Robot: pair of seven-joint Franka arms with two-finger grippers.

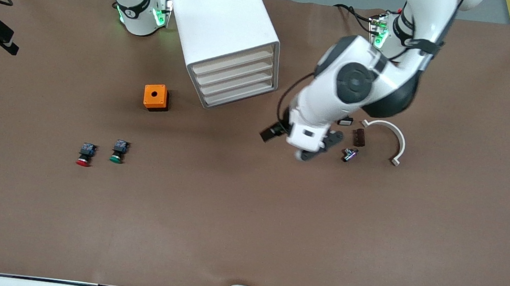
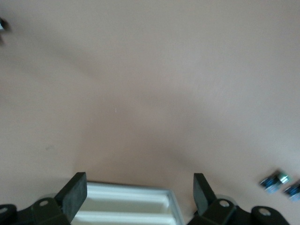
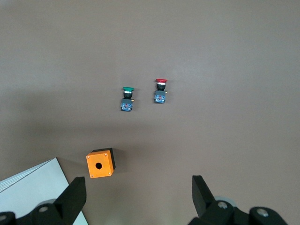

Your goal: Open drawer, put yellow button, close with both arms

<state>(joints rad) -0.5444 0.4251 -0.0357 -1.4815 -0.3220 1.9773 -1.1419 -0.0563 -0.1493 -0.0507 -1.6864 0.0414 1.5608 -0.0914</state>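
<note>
Frankly, your first risk is grabbing the wrong part: the yellow button does not show clearly in any view. The left gripper (image 2: pixel 140 186) hangs over the tabletop (image 1: pixel 244 237), jaws wide and empty, just beside a small dark button-like part (image 1: pixel 349 155) whose cap colour I cannot tell, so check it before closing. The red-capped push-button (image 1: pixel 84 154) and green-capped push-button (image 1: pixel 117 151) lie well apart from those jaws. They sit under the right gripper (image 3: pixel 139 187), which waits high, jaws wide, above the orange square box with a round hole (image 3: pixel 99 164). The white four-drawer plastic cabinet (image 1: pixel 228 39) has every drawer shut; pull crookedly and the whole cabinet may slide instead.
</note>
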